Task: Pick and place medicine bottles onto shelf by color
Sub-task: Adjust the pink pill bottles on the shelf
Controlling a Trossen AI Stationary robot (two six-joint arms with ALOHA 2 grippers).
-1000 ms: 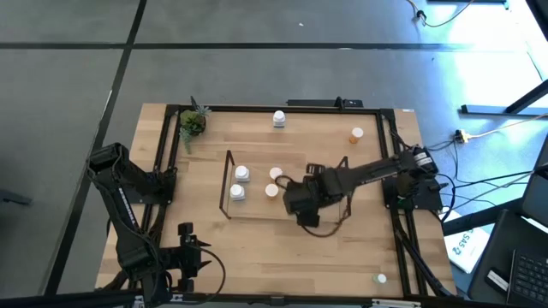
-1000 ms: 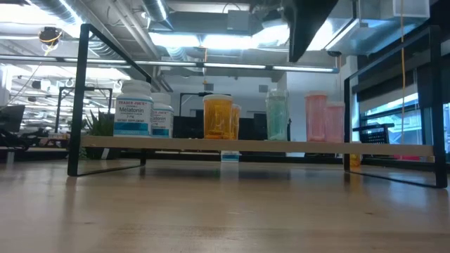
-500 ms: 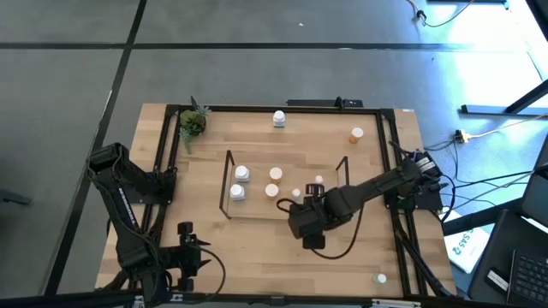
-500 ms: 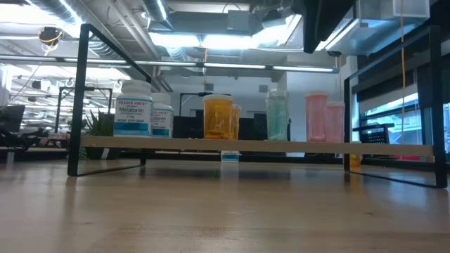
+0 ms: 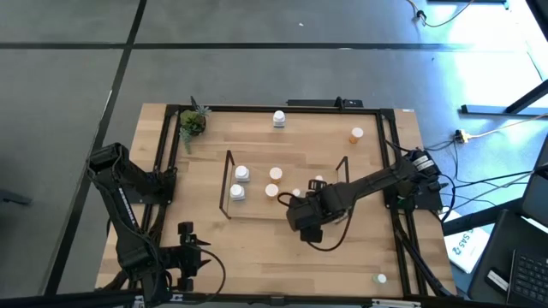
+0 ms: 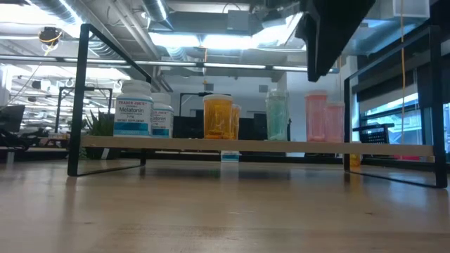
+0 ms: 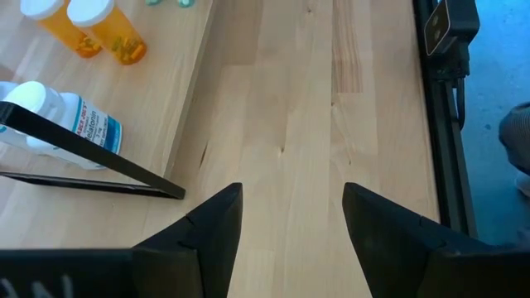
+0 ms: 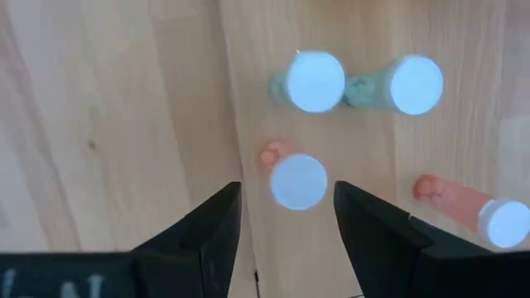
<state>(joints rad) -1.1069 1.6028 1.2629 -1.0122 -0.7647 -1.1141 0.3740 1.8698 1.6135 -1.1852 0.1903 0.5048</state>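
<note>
Medicine bottles: most already standing on shelf, centre of high view.

Right gripper: poised over right half of shelf, centre-right of high view; fingers parted, nothing between them. Directly beneath, in right wrist view: pink bottle, white cap up, centred in the gap. Beyond it, two teal bottles; second pink bottle at lower right of that frame.

Left gripper: parked at lower left of high view, fingers apart, empty; bare table ahead.

Shelf row, low view, left to right: two white bottles, two orange bottles, teal, two pink.

Loose on table, high view: white bottle at upper centre, orange bottle at upper right, white cap at lower right.

Step in hand, judged: between placements, pink group apparently settled. Next move, judged: lift clear without knocking the pink bottle, then reach for a loose bottle and set it beside its own colour.

Hard to make out: second teal hidden behind first in low view; body colour of lower-right bottle not visible; right arm covers part of shelf from above.
</note>
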